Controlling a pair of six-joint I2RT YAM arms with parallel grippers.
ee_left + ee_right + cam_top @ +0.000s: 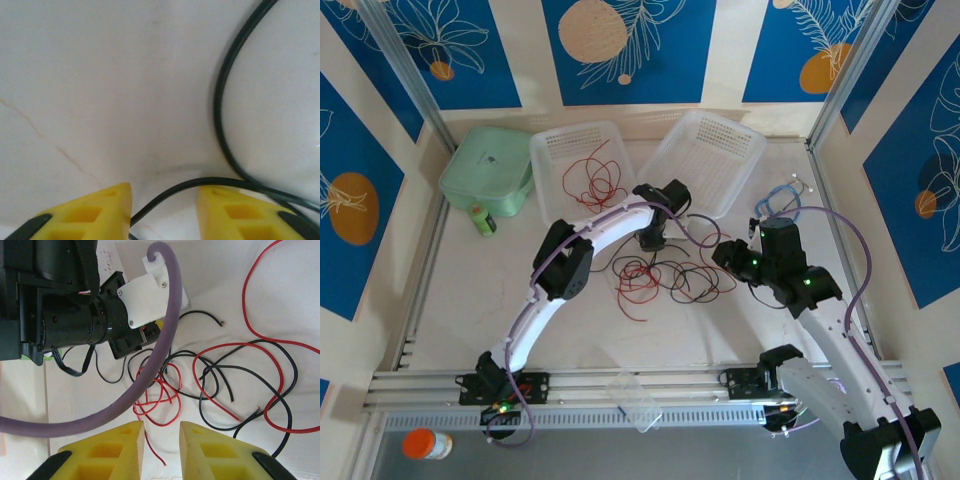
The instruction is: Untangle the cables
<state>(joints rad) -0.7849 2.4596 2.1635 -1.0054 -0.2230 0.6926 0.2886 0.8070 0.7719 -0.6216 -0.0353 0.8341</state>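
Observation:
A tangle of thin red and black cables [665, 275] lies on the white table between the two arms. My left gripper [650, 240] points down at its far edge. In the left wrist view the left gripper [165, 192] has its yellow fingers apart, low over the table, and a black cable [218, 105] curves through the gap without being pinched. My right gripper [725, 255] sits to the right of the tangle. In the right wrist view the right gripper [162, 427] stands open, with a loose red cable end lying on the table below its gap, red loops [155, 390] ahead and black cable [200, 312] beyond.
Two clear baskets stand at the back; the left basket [545, 150] holds a red cable [595, 180], the right basket [715, 150] is tilted. A green box [485, 170], a small bottle [482, 220] and a light-blue cable [780, 200] lie nearby. The left arm's purple hose [165, 340] crosses the right wrist view.

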